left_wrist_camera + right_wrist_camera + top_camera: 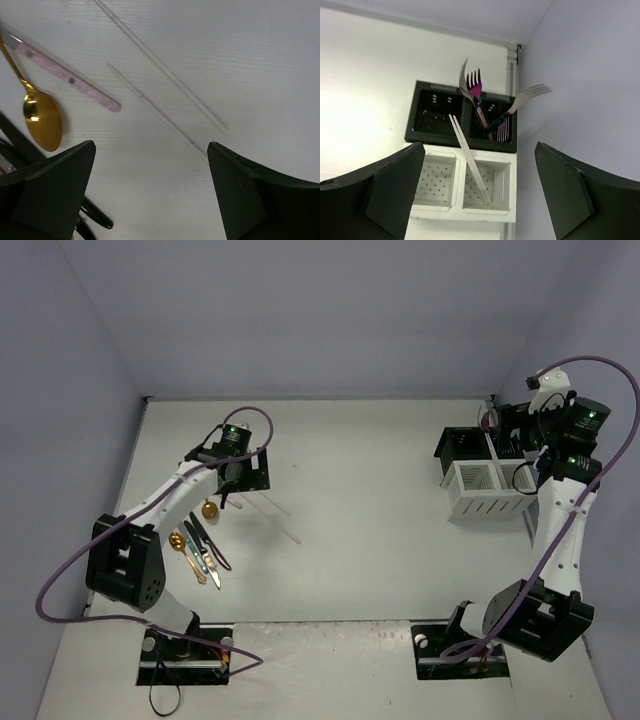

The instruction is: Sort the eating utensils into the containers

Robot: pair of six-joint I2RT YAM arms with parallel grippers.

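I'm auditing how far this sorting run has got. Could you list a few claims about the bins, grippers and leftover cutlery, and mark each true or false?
1. Several forks stand in the black bin. True.
2. Both grippers are shut on utensils. False: the left gripper and the right gripper are open and hold nothing.
3. The pale sticks lean in the white bin, in its right compartment as the right wrist view shows it. True.
4. No utensils remain on the table. False: a gold spoon, a pink-handled piece and clear sticks lie on the table.
5. The white bin's left compartment holds a fork. False: it looks empty.
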